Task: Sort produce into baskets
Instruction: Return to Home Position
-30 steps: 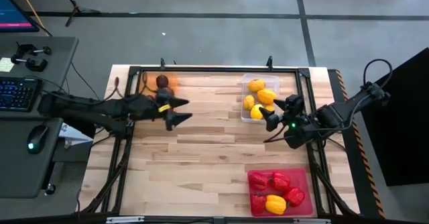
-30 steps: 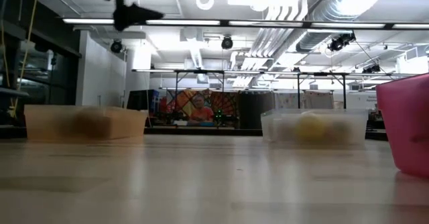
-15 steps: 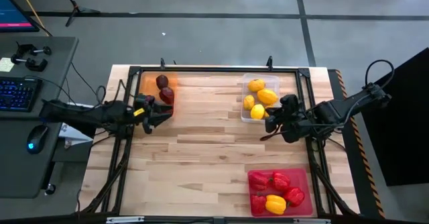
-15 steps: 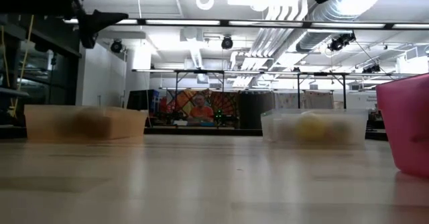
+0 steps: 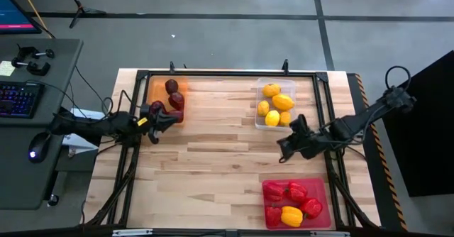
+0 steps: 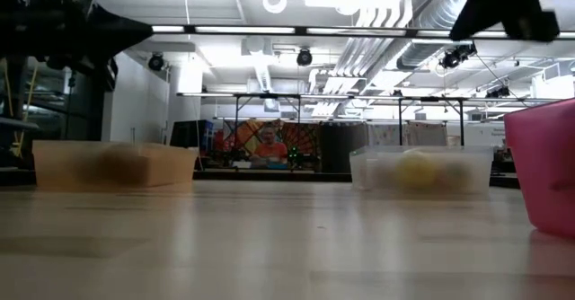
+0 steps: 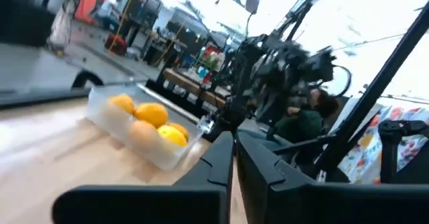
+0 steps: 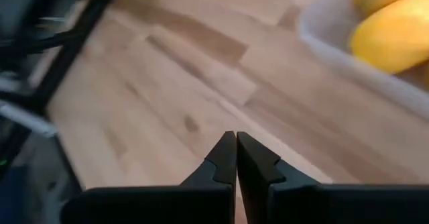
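Observation:
The orange basket [image 5: 150, 88] at the far left holds four dark maroon pieces of produce [image 5: 176, 101]. My left gripper [image 5: 169, 117] is shut with nothing in it, above that basket's near edge. The clear basket [image 5: 275, 123] at the far right holds several yellow and orange citrus [image 5: 282, 101], also seen in the left wrist view [image 7: 149, 114]. My right gripper [image 5: 283, 150] is shut with nothing in it, above bare table just near of the clear basket [image 8: 322, 29]. The pink basket [image 5: 320, 184] at the near right holds red peppers and a yellow one [image 5: 291, 214].
A black frame [image 5: 227, 74] runs along the table's edges. Bare wood lies between the three baskets [image 5: 220, 159]. A desk with a keyboard [image 5: 15, 98] and a mouse stands left of the table. In the low view a person [image 6: 267, 144] sits far behind.
Both grippers have shut with nothing between their fingers. My left gripper has drawn back toward the table's left edge, to the orange basket's near edge. My right gripper has gone from the clear basket's near end toward the table's near edge.

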You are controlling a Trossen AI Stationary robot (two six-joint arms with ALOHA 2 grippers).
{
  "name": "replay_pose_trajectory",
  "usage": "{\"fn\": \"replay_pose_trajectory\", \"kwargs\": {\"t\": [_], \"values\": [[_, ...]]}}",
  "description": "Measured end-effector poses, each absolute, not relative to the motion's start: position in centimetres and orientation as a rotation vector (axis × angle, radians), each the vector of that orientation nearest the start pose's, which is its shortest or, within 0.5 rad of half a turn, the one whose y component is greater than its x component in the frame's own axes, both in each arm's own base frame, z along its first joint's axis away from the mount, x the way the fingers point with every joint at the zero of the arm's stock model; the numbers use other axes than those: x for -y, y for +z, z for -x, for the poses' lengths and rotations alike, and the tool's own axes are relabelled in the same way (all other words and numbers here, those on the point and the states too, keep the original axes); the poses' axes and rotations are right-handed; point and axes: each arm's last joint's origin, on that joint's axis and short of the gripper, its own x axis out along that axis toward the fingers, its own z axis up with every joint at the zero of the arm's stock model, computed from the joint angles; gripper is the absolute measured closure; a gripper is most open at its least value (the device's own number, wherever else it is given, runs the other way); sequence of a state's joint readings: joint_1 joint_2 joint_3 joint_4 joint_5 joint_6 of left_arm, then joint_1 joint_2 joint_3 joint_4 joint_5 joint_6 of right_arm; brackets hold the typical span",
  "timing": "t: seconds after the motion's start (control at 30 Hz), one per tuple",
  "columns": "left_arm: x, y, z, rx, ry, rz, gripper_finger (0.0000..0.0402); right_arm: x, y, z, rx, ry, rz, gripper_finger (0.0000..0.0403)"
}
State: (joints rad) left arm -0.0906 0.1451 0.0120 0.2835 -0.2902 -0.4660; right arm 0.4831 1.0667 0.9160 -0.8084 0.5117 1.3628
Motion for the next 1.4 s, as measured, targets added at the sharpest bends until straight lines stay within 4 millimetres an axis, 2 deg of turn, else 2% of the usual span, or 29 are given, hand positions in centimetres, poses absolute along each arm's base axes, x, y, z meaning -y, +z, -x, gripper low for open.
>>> {"fn": "replay_pose_trajectory", "kwargs": {"t": [0.17, 0.3, 0.47, 0.57, 0.7, 0.87, 1.13, 1.4], "values": [[0.1, 18.4, -10.4, 0.192, 0.185, 0.416, 0.0393, -6.5, 25.1, -16.5, -0.548, -0.412, -0.833, 0.0403], [0.1, 18.3, -10.4, 0.186, 0.184, 0.384, 0.0389, -4.3, 24.2, -14.4, -0.390, -0.325, -0.761, 0.0403], [0.1, 18.3, -10.4, 0.184, 0.181, 0.383, 0.0389, -2.4, 23.6, -12.5, -0.106, -0.176, -0.639, 0.0403], [0.1, 18.3, -10.4, 0.184, 0.181, 0.383, 0.0389, -1.6, 22.5, -11.6, 0.032, -0.117, -0.567, 0.0403], [0.1, 18.3, -10.4, 0.184, 0.181, 0.383, 0.0389, -1.2, 20.7, -10.6, 0.132, -0.040, -0.517, 0.0403], [0.1, 18.3, -10.4, 0.183, 0.180, 0.383, 0.0389, -1.0, 18.2, -10.2, 0.159, -0.031, -0.467, 0.0403], [0.1, 18.3, -10.4, 0.183, 0.179, 0.382, 0.0389, -0.9, 17.2, -9.9, 0.063, -0.065, -0.303, 0.0403], [0.1, 18.2, -10.4, 0.174, 0.181, 0.380, 0.0389, -1.0, 16.6, -10.1, -0.007, -0.073, -0.309, 0.0403]]}}
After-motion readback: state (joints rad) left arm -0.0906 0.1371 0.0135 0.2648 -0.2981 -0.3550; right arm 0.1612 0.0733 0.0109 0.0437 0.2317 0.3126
